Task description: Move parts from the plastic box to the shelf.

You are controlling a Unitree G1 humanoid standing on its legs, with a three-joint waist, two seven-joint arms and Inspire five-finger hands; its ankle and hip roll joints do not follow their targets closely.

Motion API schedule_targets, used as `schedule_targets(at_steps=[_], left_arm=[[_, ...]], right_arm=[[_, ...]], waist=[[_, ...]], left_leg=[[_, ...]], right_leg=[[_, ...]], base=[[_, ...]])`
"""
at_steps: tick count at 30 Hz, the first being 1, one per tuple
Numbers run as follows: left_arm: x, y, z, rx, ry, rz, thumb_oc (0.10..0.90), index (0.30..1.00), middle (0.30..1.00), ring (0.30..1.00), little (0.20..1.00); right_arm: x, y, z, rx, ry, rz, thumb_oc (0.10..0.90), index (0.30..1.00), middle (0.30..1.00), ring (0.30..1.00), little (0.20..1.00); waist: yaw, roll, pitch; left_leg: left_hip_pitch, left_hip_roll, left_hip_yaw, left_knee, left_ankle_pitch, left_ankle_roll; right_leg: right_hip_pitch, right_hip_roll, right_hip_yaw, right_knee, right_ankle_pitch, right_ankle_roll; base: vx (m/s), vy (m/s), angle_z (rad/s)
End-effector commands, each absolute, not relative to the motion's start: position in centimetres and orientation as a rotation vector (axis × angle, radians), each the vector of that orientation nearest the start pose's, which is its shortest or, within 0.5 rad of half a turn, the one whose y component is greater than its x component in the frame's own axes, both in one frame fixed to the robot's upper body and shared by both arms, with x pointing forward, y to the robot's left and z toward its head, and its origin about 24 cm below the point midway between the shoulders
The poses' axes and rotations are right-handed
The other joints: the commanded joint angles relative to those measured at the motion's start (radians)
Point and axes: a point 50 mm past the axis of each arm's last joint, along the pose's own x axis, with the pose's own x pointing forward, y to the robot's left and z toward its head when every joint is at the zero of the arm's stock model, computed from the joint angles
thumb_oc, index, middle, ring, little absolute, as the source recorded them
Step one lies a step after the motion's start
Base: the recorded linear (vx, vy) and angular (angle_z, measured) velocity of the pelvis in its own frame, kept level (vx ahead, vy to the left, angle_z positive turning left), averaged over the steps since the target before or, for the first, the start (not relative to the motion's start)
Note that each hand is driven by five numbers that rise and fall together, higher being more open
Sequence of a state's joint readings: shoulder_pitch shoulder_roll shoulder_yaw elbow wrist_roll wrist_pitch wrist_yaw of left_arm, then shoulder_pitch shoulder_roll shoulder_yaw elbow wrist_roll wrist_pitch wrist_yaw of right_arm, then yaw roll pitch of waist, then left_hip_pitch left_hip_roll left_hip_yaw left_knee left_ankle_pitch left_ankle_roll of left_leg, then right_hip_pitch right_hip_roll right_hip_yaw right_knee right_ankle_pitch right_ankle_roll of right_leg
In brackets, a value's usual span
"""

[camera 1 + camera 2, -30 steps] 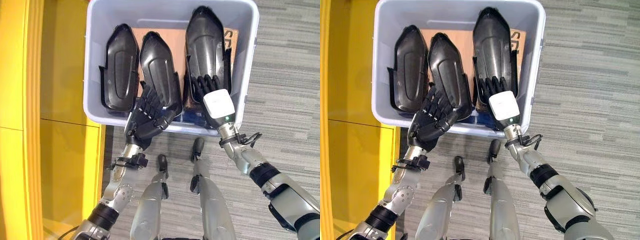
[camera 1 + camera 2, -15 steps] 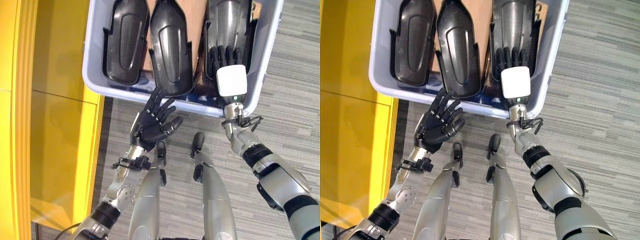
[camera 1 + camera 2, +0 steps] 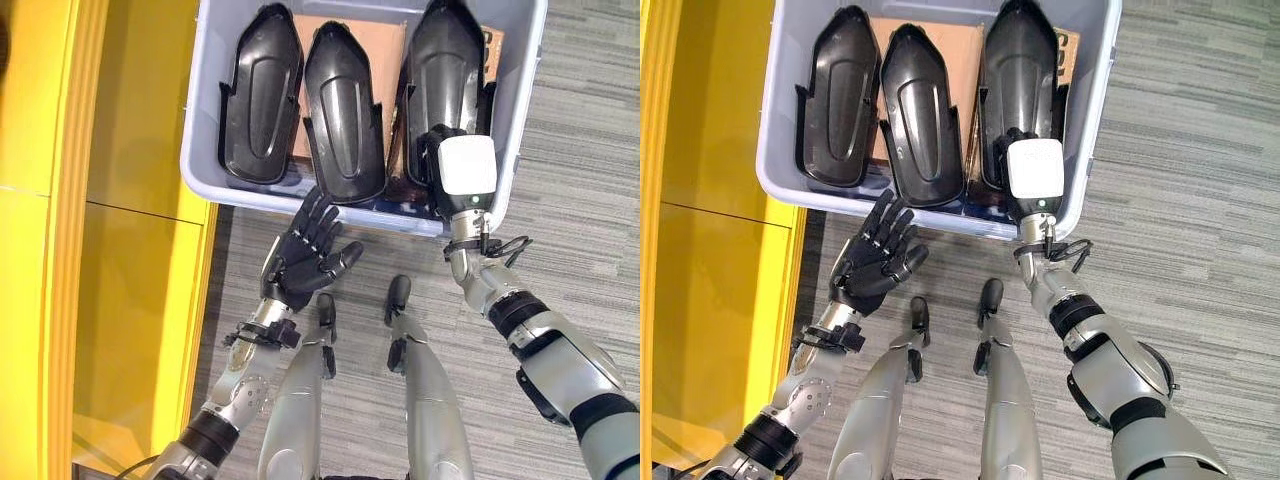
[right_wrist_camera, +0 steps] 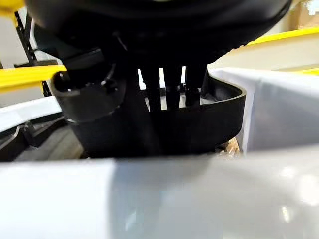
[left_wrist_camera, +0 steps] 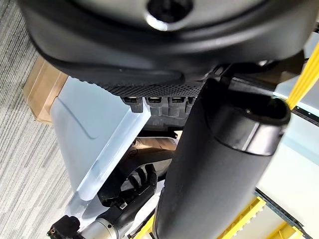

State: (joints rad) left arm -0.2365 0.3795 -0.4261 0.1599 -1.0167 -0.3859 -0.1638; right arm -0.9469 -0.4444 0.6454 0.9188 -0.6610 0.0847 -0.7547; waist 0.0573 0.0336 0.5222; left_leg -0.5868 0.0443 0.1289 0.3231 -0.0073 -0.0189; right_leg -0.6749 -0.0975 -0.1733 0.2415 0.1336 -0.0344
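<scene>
Three black moulded parts lie side by side in the grey plastic box (image 3: 300, 203): left part (image 3: 262, 95), middle part (image 3: 343, 110), right part (image 3: 445, 70). My right hand (image 3: 462, 165), with its white cover, reaches over the box's near wall. Its fingers curl over the near end of the right part (image 4: 219, 117), thumb on the near side. My left hand (image 3: 305, 262) hovers open with fingers spread just outside the near wall, below the middle part, touching nothing. The yellow shelf (image 3: 120, 200) stands along the left.
Brown cardboard lies under the parts in the box. Grey striped carpet (image 3: 590, 200) spreads to the right of the box and in front of it. The box's left wall sits close to the yellow shelf.
My left hand has drawn back from the middle part to outside the box's near wall. My right hand's fingers have curled on the right part's near end. The camera has shifted.
</scene>
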Motion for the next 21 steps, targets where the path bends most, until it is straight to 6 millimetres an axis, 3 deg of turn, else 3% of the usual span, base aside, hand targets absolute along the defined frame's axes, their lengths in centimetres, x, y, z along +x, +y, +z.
schedule_targets(at_steps=[1, 6, 8, 11, 17, 21], left_arm=[[27.0, 13.4, 11.6, -0.611, -0.42, -0.501, 0.9, 1.0, 1.0, 1.0, 1.0], [26.8, 13.5, 11.8, -0.603, -0.427, -0.499, 0.9, 1.0, 1.0, 1.0, 1.0], [26.9, 13.7, 12.3, -0.595, -0.443, -0.493, 0.9, 1.0, 1.0, 1.0, 1.0], [26.8, 14.1, 12.5, -0.593, -0.444, -0.481, 0.9, 1.0, 1.0, 1.0, 1.0], [26.6, 14.2, 12.7, -0.591, -0.444, -0.471, 0.9, 1.0, 1.0, 1.0, 1.0], [25.9, 14.4, 12.1, -0.587, -0.425, -0.433, 0.9, 1.0, 1.0, 1.0, 1.0]], right_arm=[[37.4, -19.2, 8.7, -1.523, -0.292, -0.228, 0.4, 0.3, 0.3, 0.3, 0.3], [37.2, -18.8, 9.5, -1.451, -0.394, -0.271, 0.4, 0.3, 0.3, 0.3, 0.3], [37.3, -18.4, 11.2, -1.378, -0.497, -0.316, 0.4, 0.3, 0.3, 0.3, 0.3], [36.9, -18.2, 13.8, -1.25, -0.643, -0.376, 0.4, 0.3, 0.3, 0.3, 0.3], [35.9, -18.2, 17.1, -1.131, -0.802, -0.457, 0.4, 0.3, 0.3, 0.3, 0.3], [34.7, -18.1, 19.0, -1.053, -0.885, -0.487, 0.4, 0.3, 0.3, 0.3, 0.3]], waist=[[-0.002, 0.064, -0.002], [-0.009, 0.062, -0.002], [-0.019, 0.055, -0.002], [-0.038, 0.046, -0.002], [-0.06, 0.036, -0.002], [-0.077, 0.029, -0.066]], left_leg=[[-0.005, -0.005, -0.024, 0.055, -0.039, -0.001], [0.068, 0.002, -0.024, 0.021, -0.027, -0.003], [0.127, 0.004, -0.009, -0.031, 0.007, 0.003], [0.266, 0.014, 0.007, -0.096, 0.006, 0.0], [0.409, 0.032, 0.029, -0.165, -0.003, -0.006], [0.498, 0.047, 0.048, -0.229, 0.0, -0.014]], right_leg=[[0.124, 0.02, -0.018, -0.012, -0.155, 0.032], [0.19, 0.023, -0.011, -0.041, -0.15, 0.031], [0.233, 0.022, -0.007, -0.077, -0.12, 0.028], [0.345, 0.022, 0.016, -0.122, -0.112, 0.037], [0.465, 0.013, 0.027, -0.164, -0.106, 0.049], [0.537, 0.008, 0.036, -0.203, -0.102, 0.055]], base=[[0.02, -0.032, -0.02], [0.02, -0.011, -0.03], [0.02, 0.004, -0.11], [0.09, 0.025, -0.18], [0.09, 0.034, -0.07], [0.16, 0.068, -0.06]])
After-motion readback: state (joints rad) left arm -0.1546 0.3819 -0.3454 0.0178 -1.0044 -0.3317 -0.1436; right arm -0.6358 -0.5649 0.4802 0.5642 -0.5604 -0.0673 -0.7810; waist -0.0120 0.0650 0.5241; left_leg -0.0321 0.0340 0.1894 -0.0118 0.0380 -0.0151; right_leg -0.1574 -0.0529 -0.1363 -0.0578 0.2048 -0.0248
